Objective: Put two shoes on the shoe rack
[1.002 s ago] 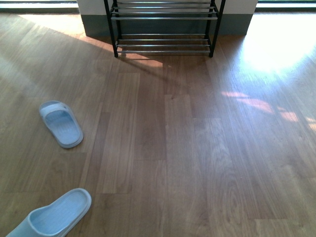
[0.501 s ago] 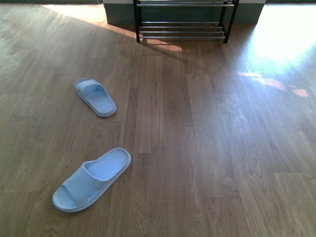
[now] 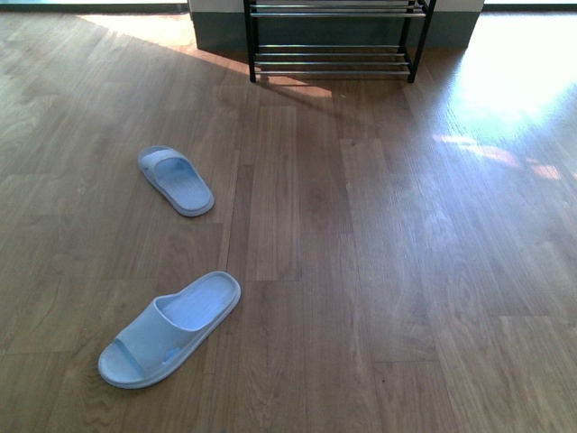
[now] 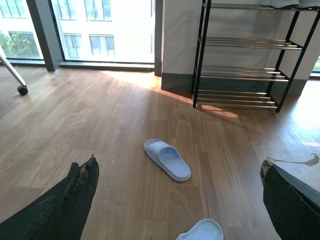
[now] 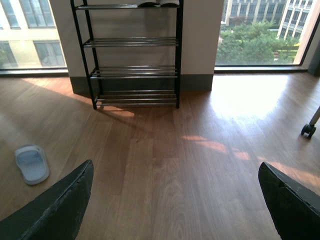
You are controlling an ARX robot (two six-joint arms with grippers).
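Currently neither shoe is on the rack. The near slide [image 3: 169,329] lies in the lower left of the front view with its toe toward the lower-left corner. The far slide [image 3: 176,180] lies at mid-left, well apart from it, and both rest sole-down on the wood floor [image 3: 406,271]. The left gripper [image 4: 178,165] hangs with its fingers [image 4: 65,200] spread wide and nothing between them. The right gripper [image 5: 175,166] is likewise spread and empty. The step in hand is judged to be the approach to the first slide. Lower the left arm over the near slide and close across the strap, because the soft rubber will probably flex under a sidewall grip. The shoe rack [image 3: 334,45] stands at upper centre against the wall, its lower tiers bare. The floor from the slides to the rack, and across the right half, offers unobstructed travel. A caster [image 5: 307,130] in the right wrist view sits well apart from the rack.
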